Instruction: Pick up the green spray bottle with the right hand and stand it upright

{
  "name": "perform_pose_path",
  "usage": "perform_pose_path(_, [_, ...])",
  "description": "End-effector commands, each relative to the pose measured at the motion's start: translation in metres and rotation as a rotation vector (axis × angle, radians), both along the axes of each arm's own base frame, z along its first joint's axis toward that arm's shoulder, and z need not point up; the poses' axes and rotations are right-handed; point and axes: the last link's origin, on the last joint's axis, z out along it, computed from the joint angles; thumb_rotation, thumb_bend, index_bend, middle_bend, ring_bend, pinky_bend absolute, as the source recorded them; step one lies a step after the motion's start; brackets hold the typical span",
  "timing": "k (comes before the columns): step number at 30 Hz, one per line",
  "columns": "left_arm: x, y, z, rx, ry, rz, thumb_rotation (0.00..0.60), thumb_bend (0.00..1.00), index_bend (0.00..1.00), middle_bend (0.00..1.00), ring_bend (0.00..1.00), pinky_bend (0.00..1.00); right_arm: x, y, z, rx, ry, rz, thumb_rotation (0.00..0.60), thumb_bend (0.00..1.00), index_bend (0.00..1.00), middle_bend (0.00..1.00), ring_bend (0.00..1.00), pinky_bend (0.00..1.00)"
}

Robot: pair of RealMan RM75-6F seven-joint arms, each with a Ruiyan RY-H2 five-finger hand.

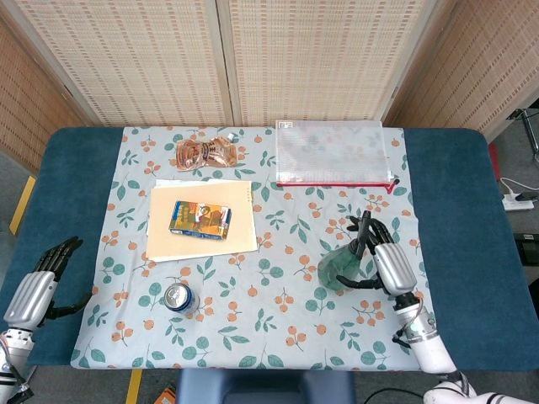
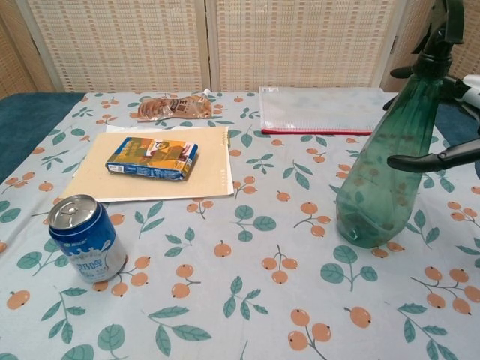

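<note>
While standing upright at right of centre in the head view, bottle loosely ringed by right hand, fingers spread, contact unclear. Bare cloth below. Hand cropped in chest view. Left hand open, lower left.

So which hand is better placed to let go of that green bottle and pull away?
The right hand: its fingers are beside the standing green spray bottle. The left hand is held over the table's near left side.
</note>
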Motion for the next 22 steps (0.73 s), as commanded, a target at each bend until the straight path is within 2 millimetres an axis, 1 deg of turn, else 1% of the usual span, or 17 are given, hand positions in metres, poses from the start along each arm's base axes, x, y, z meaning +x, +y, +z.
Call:
perform_pose_path(1, [-0.001, 0.000, 0.000, 0.002, 0.003, 0.002, 0.600, 0.25, 0.00, 0.00, 0.00, 0.00, -0.007, 0.004, 0.002, 0.020, 0.049, -0.027, 0.600, 0.00, 0.00, 0.19, 0.00, 0.00])
perform_pose_path(3, [-0.001, 0.000, 0.000, 0.004, 0.002, 0.004, 0.600, 0.25, 0.00, 0.00, 0.00, 0.00, -0.013, 0.008, 0.006, 0.049, 0.124, -0.048, 0.600, 0.00, 0.00, 0.19, 0.00, 0.00])
perform_pose_path(6, [-0.001, 0.000, 0.000, 0.006, 0.003, 0.005, 0.600, 0.25, 0.00, 0.00, 0.00, 0.00, -0.027, 0.015, 0.018, 0.120, 0.326, -0.085, 0.600, 0.00, 0.00, 0.17, 0.00, 0.00])
perform_pose_path(7, [-0.001, 0.000, 0.000, 0.007, 0.002, 0.005, 0.600, 0.25, 0.00, 0.00, 0.00, 0.00, -0.030, 0.018, 0.024, 0.141, 0.391, -0.095, 0.600, 0.00, 0.00, 0.15, 0.00, 0.00])
perform_pose_path(9, [-0.001, -0.001, 0.001, 0.012, 0.001, 0.008, 0.600, 0.25, 0.00, 0.00, 0.00, 0.00, -0.035, 0.025, 0.041, 0.150, 0.545, -0.113, 0.600, 0.00, 0.00, 0.12, 0.00, 0.00])
perform_pose_path(11, [-0.002, -0.003, 0.002, 0.016, -0.002, 0.011, 0.600, 0.25, 0.00, 0.00, 0.00, 0.00, -0.037, 0.032, 0.059, 0.104, 0.686, -0.115, 0.600, 0.00, 0.00, 0.09, 0.00, 0.00])
perform_pose_path(14, [-0.002, -0.003, 0.003, 0.017, -0.004, 0.010, 0.600, 0.25, 0.00, 0.00, 0.00, 0.00, -0.042, 0.044, 0.078, 0.069, 0.836, -0.134, 0.600, 0.00, 0.00, 0.06, 0.00, 0.00])
perform_pose_path(17, [0.000, -0.002, 0.002, 0.015, 0.000, 0.003, 0.600, 0.25, 0.00, 0.00, 0.00, 0.00, -0.047, 0.044, 0.089, 0.034, 0.884, -0.133, 0.600, 0.00, 0.00, 0.05, 0.00, 0.00])
perform_pose_path(22, [0.003, 0.000, -0.001, 0.007, 0.007, -0.006, 0.600, 0.25, 0.00, 0.00, 0.00, 0.00, -0.062, 0.041, 0.095, 0.005, 0.840, -0.138, 0.600, 0.00, 0.00, 0.05, 0.00, 0.00])
